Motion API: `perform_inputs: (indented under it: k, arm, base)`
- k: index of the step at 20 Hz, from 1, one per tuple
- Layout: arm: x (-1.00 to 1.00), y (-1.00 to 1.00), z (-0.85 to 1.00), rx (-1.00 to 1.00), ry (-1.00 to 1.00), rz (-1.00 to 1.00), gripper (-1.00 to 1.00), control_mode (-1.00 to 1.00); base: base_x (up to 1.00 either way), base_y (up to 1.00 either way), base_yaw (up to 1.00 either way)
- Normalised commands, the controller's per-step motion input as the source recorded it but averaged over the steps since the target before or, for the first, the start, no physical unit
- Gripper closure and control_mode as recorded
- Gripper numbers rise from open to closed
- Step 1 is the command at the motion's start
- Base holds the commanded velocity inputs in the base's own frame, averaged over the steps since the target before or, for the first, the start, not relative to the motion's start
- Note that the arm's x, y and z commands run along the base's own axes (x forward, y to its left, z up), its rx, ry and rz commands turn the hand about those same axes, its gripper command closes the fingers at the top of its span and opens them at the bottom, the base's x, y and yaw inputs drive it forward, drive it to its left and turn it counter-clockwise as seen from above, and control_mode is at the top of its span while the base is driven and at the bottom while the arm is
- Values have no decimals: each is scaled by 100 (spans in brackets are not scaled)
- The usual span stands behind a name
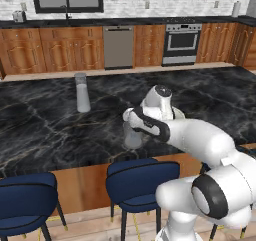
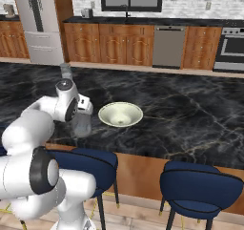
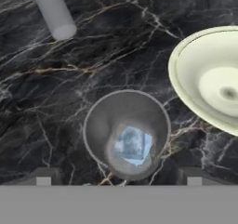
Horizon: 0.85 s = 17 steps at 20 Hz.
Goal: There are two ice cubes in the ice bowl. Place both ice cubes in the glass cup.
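Gripper (image 3: 119, 180) fingers spread apart, directly above glass cup (image 3: 126, 132).
Translucent grey tumbler holds light blue ice cube (image 3: 133, 145); smooth cream ice bowl (image 3: 186, 90) just beside, on black marble counter (image 3: 93, 56).

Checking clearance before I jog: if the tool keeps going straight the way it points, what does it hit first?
Most likely the short translucent grey glass tumbler: the tool looks down into its open mouth, where a light blue ice cube lies at the bottom. Depth is hard to judge, so the fingers may catch the rim first.

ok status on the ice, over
Tool open over the glass cup. Light blue ice cube in cup. Ice bowl beside it, whitish cube not visible. Nothing in the way.
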Motion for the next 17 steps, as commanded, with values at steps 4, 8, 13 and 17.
perform_inputs:
  k: [4, 8, 13, 17]
  arm:
    - [-100, -30, 4, 0, -8, 5, -100, -100]
    - [-100, -55, 0, 0, -5, 6, -100, -100]
    - [-20, -4, 0, 6, -7, -3, -100, -100]
    - [-46, 12, 9, 0, -12, 0, -100, -100]
  base:
    - [0, 0, 0]
    - [0, 0, 0]
    - [0, 0, 0]
    - [0, 0, 0]
